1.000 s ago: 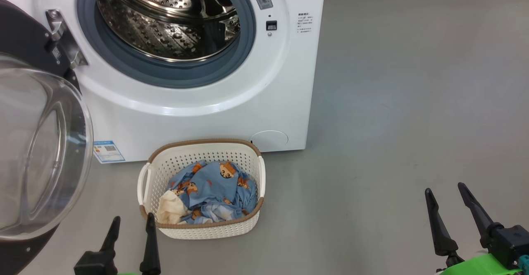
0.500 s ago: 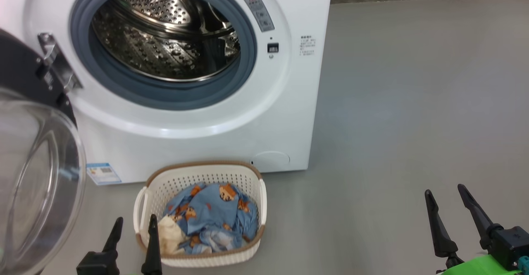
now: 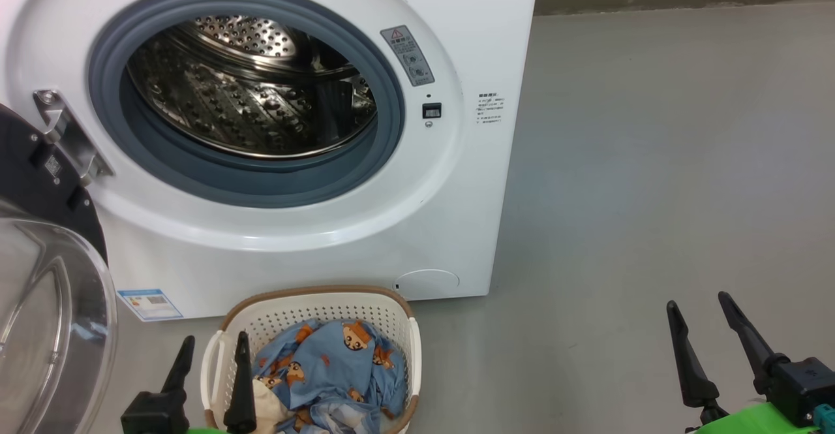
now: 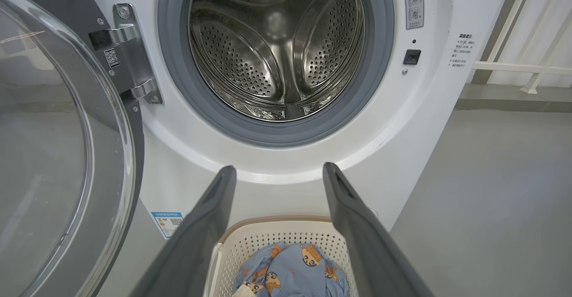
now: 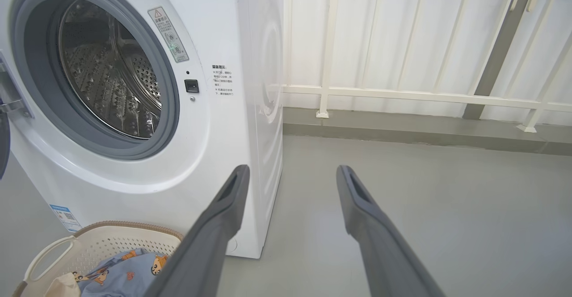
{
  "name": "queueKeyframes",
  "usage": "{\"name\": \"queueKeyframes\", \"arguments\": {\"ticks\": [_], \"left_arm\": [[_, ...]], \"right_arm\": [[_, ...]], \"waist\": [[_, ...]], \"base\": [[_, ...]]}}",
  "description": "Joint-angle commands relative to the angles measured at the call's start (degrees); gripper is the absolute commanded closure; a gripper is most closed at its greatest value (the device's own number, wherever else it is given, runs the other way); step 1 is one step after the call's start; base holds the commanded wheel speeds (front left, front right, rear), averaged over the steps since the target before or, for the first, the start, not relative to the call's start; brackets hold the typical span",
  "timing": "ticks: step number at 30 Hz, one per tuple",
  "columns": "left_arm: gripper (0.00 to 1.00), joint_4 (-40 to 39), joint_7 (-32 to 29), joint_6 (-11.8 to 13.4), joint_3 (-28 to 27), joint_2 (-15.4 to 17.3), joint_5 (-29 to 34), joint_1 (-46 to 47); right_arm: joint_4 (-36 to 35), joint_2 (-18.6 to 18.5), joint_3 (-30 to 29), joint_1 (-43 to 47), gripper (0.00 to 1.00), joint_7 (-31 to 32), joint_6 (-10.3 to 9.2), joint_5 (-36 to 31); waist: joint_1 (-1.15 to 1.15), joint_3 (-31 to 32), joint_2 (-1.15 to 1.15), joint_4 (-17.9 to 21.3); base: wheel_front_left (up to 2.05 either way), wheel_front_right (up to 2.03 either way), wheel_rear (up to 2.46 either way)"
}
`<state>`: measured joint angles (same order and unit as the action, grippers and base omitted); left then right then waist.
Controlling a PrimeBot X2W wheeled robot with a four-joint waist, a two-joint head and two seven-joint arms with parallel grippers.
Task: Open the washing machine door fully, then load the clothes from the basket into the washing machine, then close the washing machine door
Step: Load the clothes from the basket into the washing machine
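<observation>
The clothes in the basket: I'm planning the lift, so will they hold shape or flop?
Probably floppy: the clothes lie crumpled in folds, so they would likely drape and trail. Likely light thin cloth; the basket might slide on the smooth floor if fabric snags.

Floor: I saw a smooth, matt grey floor [image 3: 652, 192] stretching ahead of me and off to my right.
Kerb: a low, darker grey strip [image 5: 402, 132] ran along the floor's far edge.
Railing: a white railing [image 5: 402, 95] of thin upright bars and one horizontal rail stood on that kerb, two small feet [image 5: 321, 114] resting on it.
Post: a dark grey post [image 5: 494, 51] rose slanting from the kerb among the white bars.
Backdrop: a white surface [image 5: 424, 33] lay behind the bars; I could not tell curtain from panel.
Cord: a thin cord with a pale pull [image 5: 532, 2] hung beside the post's top.
</observation>
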<state>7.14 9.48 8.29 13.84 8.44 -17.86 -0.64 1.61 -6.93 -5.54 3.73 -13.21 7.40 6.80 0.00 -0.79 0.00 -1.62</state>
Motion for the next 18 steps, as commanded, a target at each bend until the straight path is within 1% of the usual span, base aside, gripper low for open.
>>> {"name": "queueKeyframes", "arguments": {"ticks": [1,18], "left_arm": [[0.0,-1.1,0.6,0.2,-1.7,1.0,-0.4,2.5],[0.0,-1.1,1.3,0.4,-0.9,1.0,-0.9,3.0]], "right_arm": [[-1.1,-0.9,1.7,-1.0,0.0,-0.5,0.09,0.3],[-0.9,-1.4,3.2,-2.2,0.0,-0.6,0.09,0.4]], "waist": [[0.0,0.0,0.0,0.0],[0.0,-1.0,0.0,-0.7]], "base": [[0.0,0.0,0.0],[0.0,0.0,0.0]]}}
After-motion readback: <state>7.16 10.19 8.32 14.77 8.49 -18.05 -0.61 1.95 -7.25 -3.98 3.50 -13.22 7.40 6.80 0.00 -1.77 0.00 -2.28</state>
